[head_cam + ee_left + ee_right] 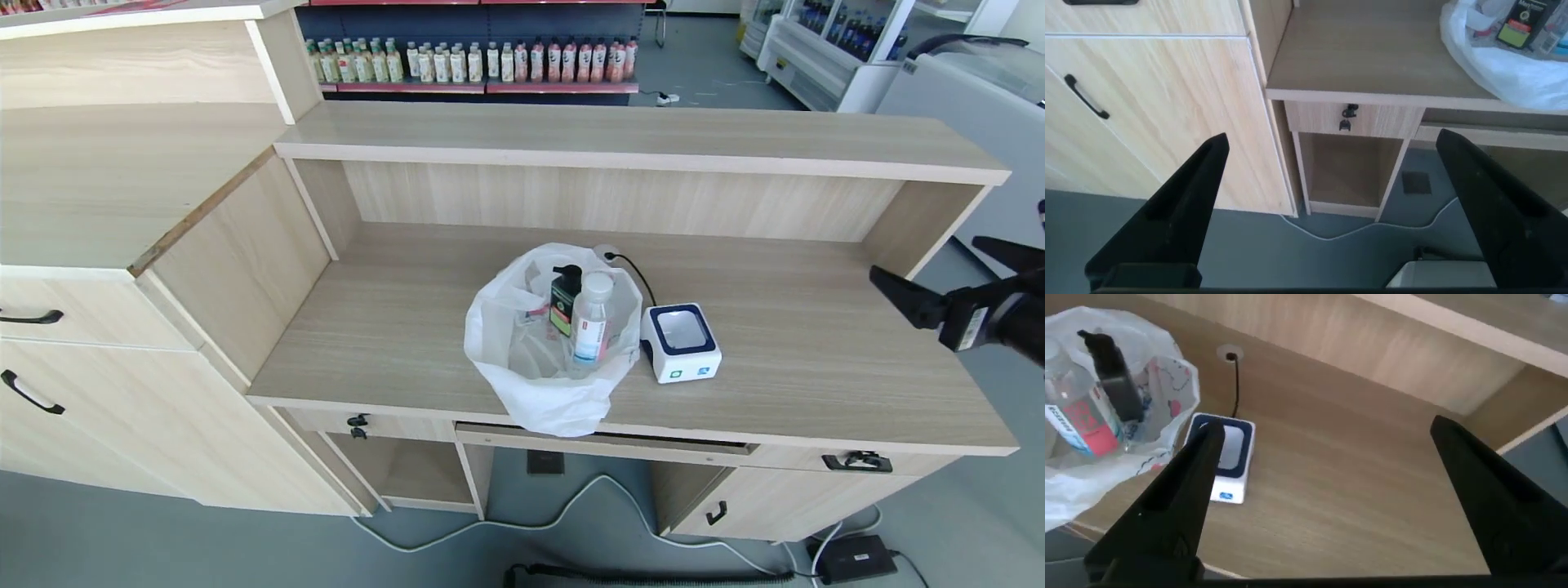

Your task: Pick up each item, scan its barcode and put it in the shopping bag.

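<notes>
Apparently done: bottles (589, 327) are standing inside shopping bag (490, 331), so left gripper (1333, 143) and right gripper (939, 265) are hanging spread, empty.

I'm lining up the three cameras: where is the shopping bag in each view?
Head view: shopping bag on the counter, left of the scanner.
Left wrist view: shopping bag draped over the counter edge, near the keyed drawer.
Right wrist view: shopping bag beside the scanner.
Shared landmark: black pump bottle inside it.

Wooden counter (816, 351): shopping bag (492, 327), scanner (682, 343) beside.
</notes>
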Available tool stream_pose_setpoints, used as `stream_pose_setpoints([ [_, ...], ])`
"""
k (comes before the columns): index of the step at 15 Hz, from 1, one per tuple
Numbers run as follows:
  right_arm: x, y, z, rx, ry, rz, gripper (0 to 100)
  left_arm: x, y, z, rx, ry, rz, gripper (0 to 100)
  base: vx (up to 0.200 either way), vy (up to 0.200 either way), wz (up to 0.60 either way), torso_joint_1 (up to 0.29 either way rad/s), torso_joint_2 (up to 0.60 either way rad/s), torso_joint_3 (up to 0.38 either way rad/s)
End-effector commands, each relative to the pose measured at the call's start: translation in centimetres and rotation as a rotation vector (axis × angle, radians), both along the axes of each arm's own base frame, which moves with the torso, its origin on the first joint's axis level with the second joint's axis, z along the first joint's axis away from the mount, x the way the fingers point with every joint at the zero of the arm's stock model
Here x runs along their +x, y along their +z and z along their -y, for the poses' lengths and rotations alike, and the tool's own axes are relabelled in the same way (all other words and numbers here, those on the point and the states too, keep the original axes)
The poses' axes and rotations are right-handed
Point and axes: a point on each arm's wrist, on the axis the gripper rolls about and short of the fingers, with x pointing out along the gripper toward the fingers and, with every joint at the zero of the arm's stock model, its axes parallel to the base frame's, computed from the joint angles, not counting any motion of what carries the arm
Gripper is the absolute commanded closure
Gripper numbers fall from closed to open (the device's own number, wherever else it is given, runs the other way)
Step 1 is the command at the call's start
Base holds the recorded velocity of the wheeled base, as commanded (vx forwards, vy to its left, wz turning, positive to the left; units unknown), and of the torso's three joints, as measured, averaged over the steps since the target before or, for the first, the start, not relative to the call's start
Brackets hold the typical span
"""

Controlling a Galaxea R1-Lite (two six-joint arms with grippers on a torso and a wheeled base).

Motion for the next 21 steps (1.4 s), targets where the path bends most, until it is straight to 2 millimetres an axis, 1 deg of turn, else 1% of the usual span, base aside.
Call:
stream_pose_setpoints([
  [1,-4.4,3.1,1.5,0.018,-0.112,0.138,0,0.0,0.0,0.0,0.0,0.002,-0.001,0,0.0,0.0,0.0,0.0,0.0,0.0],
  [2,-5.5,2.7,2.2,0.015,-0.167,0.135,0,0.0,0.0,0.0,0.0,0.002,0.0,0,0.0,0.0,0.0,0.0,0.0,0.0],
  [3,-6.3,1.9,2.5,0.016,-0.2,0.119,0,0.0,0.0,0.0,0.0,0.002,0.002,0,0.0,0.0,0.0,0.0,0.0,0.0],
  [6,-8.7,-1.1,2.0,0.055,-0.214,0.06,0,0.0,0.0,0.0,0.0,0.002,0.0,0,0.0,0.0,0.0,0.0,0.0,0.0],
  [8,-11.5,-5.3,1.2,0.18,-0.21,-0.033,0,0.0,0.0,0.0,0.0,0.003,0.0,0,0.0,0.0,0.0,0.0,0.0,0.0],
  [9,-13.0,-7.6,0.8,0.208,-0.227,-0.09,0,0.0,0.0,0.0,0.0,0.002,0.0,0,0.0,0.0,0.0,0.0,0.0,0.0],
  [10,-13.8,-8.0,0.6,0.218,-0.249,-0.092,0,0.0,0.0,0.0,0.0,0.002,0.0,0,0.0,0.0,0.0,0.0,0.0,0.0],
  [11,-14.8,-8.8,0.3,0.255,-0.268,-0.142,0,0.0,0.0,0.0,0.0,0.002,-0.001,0,0.0,0.0,0.0,0.0,0.0,0.0],
  [12,-16.5,-9.4,-0.5,0.273,-0.229,-0.148,0,0.0,0.0,0.0,0.0,0.002,0.0,0,0.0,0.0,0.0,0.0,0.0,0.0],
  [14,-19.1,-10.6,-1.0,0.269,-0.205,-0.135,0,0.0,0.0,0.0,0.0,0.002,0.0,0,0.0,0.0,0.0,0.0,0.0,0.0],
  [16,-20.9,-12.3,-1.1,0.27,-0.225,-0.161,0,0.0,0.0,0.0,0.0,0.002,-0.001,0,0.0,0.0,0.0,0.0,0.0,0.0],
  [18,-22.7,-14.1,-1.3,0.3,-0.226,-0.14,0,0.0,0.0,0.0,0.0,0.002,0.0,0,0.0,0.0,0.0,0.0,0.0,0.0],
  [19,-22.8,-14.4,-1.3,0.315,-0.216,-0.15,0,0.0,0.0,0.0,0.0,0.002,0.0,0,0.0,0.0,0.0,0.0,0.0,0.0],
  [21,-23.1,-14.3,-1.2,0.317,-0.166,-0.114,0,0.0,0.0,0.0,0.0,0.003,-0.001,0,0.0,0.0,0.0,0.0,0.0,0.0],
])
